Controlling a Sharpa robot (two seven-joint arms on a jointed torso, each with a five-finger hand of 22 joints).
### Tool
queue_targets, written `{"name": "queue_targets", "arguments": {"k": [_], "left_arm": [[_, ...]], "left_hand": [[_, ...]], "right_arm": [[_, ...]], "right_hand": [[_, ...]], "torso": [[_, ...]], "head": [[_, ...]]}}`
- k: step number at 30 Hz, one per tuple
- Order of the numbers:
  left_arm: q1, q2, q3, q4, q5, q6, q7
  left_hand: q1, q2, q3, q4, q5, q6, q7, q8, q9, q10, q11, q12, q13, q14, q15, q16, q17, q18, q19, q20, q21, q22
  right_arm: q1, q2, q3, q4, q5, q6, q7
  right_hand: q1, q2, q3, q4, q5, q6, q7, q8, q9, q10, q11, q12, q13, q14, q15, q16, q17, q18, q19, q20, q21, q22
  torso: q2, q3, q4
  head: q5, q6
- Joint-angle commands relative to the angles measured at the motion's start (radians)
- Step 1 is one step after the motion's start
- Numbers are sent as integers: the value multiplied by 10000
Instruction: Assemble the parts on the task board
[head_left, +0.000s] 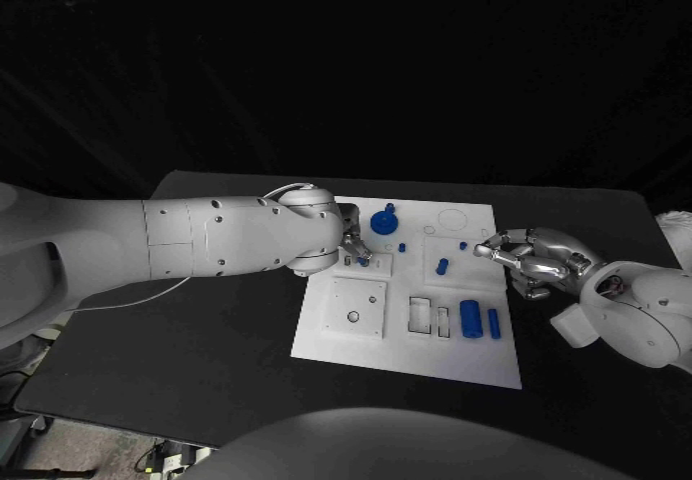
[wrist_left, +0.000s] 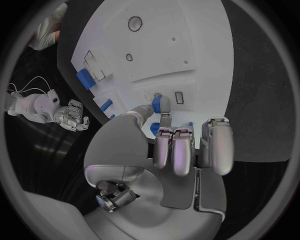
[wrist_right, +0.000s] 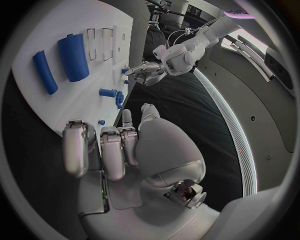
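The white task board (head_left: 332, 340) lies mid-table. My left hand (head_left: 351, 246) hovers over its far left corner, beside a round blue knob (head_left: 384, 220). In the left wrist view, its thumb and a fingertip pinch a small blue part (wrist_left: 157, 104) just above the board (wrist_left: 187, 40), next to a small slot (wrist_left: 179, 97). My right hand (head_left: 528, 260) sits at the board's right edge, fingers (wrist_right: 103, 145) curled in on nothing. A thick blue cylinder (head_left: 472, 318) and a slim blue bar (head_left: 493, 322) lie side by side near it.
A short blue peg (head_left: 443, 266) and two tiny blue bits (head_left: 402, 246) (head_left: 462, 244) lie on the board's far half. Rectangular recesses (head_left: 420, 314) and a square plate with a hole (head_left: 355, 316) fill its near half. Black table (head_left: 173, 350) surrounds it.
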Motion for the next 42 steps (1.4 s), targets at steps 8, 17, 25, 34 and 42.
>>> {"name": "queue_targets", "arguments": {"k": [8,17,25,34,42], "left_arm": [[-42,70,-6,48,247,92,-1255],[-47,61,-6,-27,265,113,-1271],[-48,75,-6,-107,265,108,-1264],[-51,109,-6,-138,196,19,-1194],[-54,115,-5,-79,183,-110,-1093]], "left_hand": [[12,5,41,48,-19,15,-66,25,0,1078,-62,23,2634,1034,-52,25,2632,57,235,-65,-68,1780],[8,6,44,55,-28,15,-66,25,3,1078,-62,23,2634,1034,-51,25,2632,67,213,-65,-104,1758],[10,8,50,58,-33,8,-67,21,5,1078,-62,23,2634,1034,-50,25,2632,73,198,-65,-130,1743],[23,18,72,61,-43,-8,-68,13,10,1078,-61,23,2634,1034,-48,25,2632,75,192,-65,-143,1737],[33,19,80,58,-44,-11,-69,13,13,1078,-62,23,2634,1034,-48,25,2632,75,194,-64,-143,1738]], "right_arm": [[-28,3,-1,-7,-6,136,105],[-35,-1,-1,-20,-5,133,107],[-39,3,-1,-25,-4,127,106],[-47,3,-1,-32,-3,125,108],[-55,8,-1,-37,-3,114,102]], "right_hand": [[118,50,75,-14,54,-2,54,29,10,1417,-400,-66,485,867,-37,-28,2399,9,-51,3,-65,1916],[121,49,79,-14,55,-2,56,30,10,1396,-397,-75,468,866,-36,-28,2398,10,-54,4,-69,1915],[121,49,79,-14,55,-2,56,30,10,1396,-397,-75,468,866,-36,-28,2398,10,-54,4,-69,1915],[126,51,87,-11,56,0,60,31,10,1372,-389,-84,448,859,-31,-33,2386,15,-68,7,-85,1908],[126,51,87,-11,56,0,60,31,10,1372,-389,-84,448,859,-31,-33,2386,15,-68,7,-85,1908]], "torso": [[-3,0,1],[2,-4,1],[3,-1,3],[0,-1,-1],[3,-1,3]], "head": [[-3,2],[-1,2],[9,2],[12,2],[1,2]]}}
